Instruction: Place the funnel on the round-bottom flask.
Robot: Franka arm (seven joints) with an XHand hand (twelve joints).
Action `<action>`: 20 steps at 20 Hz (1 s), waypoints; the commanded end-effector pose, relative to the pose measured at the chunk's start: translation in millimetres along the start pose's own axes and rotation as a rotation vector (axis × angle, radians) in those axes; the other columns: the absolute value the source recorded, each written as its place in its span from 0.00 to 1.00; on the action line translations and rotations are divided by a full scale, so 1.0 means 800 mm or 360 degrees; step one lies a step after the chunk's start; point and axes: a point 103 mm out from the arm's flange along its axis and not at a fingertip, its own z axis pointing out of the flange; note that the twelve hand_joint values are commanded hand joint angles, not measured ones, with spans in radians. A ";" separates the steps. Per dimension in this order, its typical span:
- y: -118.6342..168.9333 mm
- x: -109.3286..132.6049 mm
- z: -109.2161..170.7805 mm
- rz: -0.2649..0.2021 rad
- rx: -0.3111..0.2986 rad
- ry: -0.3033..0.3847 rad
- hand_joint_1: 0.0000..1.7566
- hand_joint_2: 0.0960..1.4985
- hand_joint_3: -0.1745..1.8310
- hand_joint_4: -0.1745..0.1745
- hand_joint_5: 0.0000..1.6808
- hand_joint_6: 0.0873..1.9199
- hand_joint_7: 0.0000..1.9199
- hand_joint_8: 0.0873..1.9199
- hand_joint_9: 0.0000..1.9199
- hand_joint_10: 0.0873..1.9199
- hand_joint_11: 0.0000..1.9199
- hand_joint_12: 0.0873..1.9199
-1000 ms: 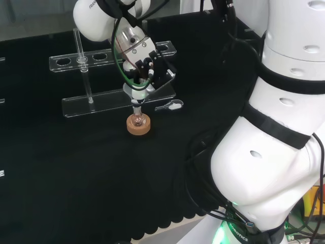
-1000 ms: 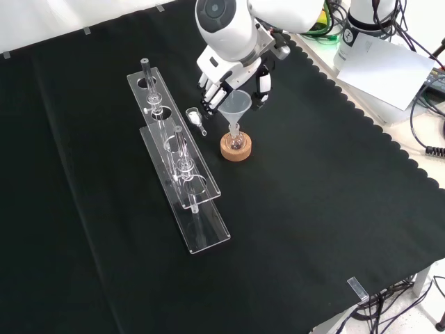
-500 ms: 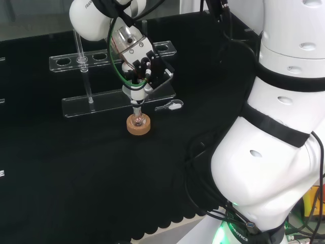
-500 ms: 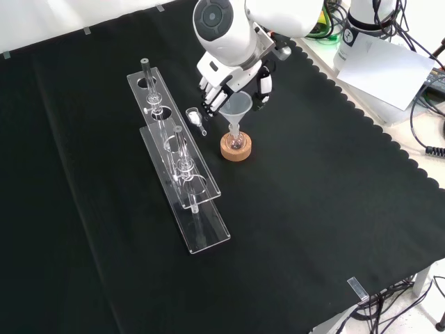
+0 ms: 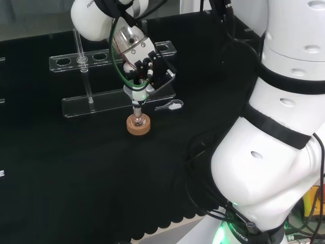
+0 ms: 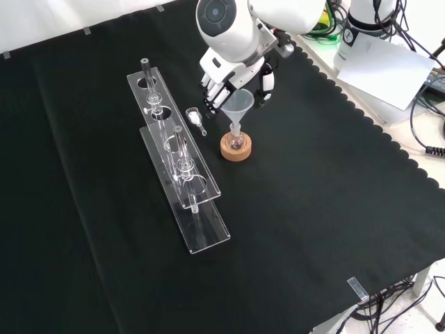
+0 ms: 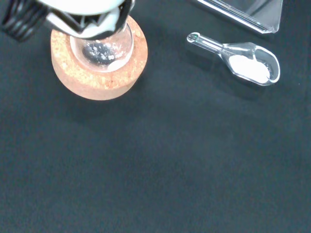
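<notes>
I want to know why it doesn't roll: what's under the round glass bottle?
A round cork ring sits under the clear round-bottom glass flask on the black cloth. The flask's rounded bottom rests in the ring's hole, so its underside is hidden.

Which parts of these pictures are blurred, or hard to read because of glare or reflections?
Wrist view: the white part of the hand at the picture's edge is out of focus, while the cork ring and the scoop are sharp. Front view: the clear rack shows mostly as bright edge reflections on the black cloth. Head view: the funnel is hard to separate from the hand.
</notes>
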 end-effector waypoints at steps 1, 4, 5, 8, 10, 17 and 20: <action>0.000 -0.001 0.003 0.0005 0.0026 -0.0006 0.53 0.32 0.46 0.39 0.22 0.06 0.15 0.35 0.33 0.28 0.28 0.68; 0.000 -0.001 0.003 0.0004 0.0029 0.0003 0.53 0.32 0.46 0.38 0.22 0.05 0.14 0.35 0.32 0.29 0.27 0.68; 0.000 -0.001 0.003 0.0005 0.0029 0.0000 0.53 0.32 0.46 0.38 0.21 0.05 0.14 0.35 0.32 0.29 0.27 0.68; 0.001 -0.001 0.005 0.0011 0.0048 -0.0008 0.52 0.32 0.45 0.37 0.18 0.01 0.07 0.35 0.26 0.31 0.24 0.70; 0.000 0.000 0.006 0.0010 0.0061 -0.0014 0.51 0.32 0.45 0.36 0.14 0.00 0.02 0.30 0.19 0.33 0.20 0.71; -0.002 0.001 0.007 -0.0005 0.0090 -0.0018 0.50 0.32 0.43 0.36 0.07 0.00 0.00 0.10 0.08 0.37 0.14 0.74; -0.007 -0.001 0.005 -0.0011 0.0056 -0.0003 0.49 0.32 0.42 0.37 0.05 0.00 0.00 0.04 0.05 0.37 0.12 0.75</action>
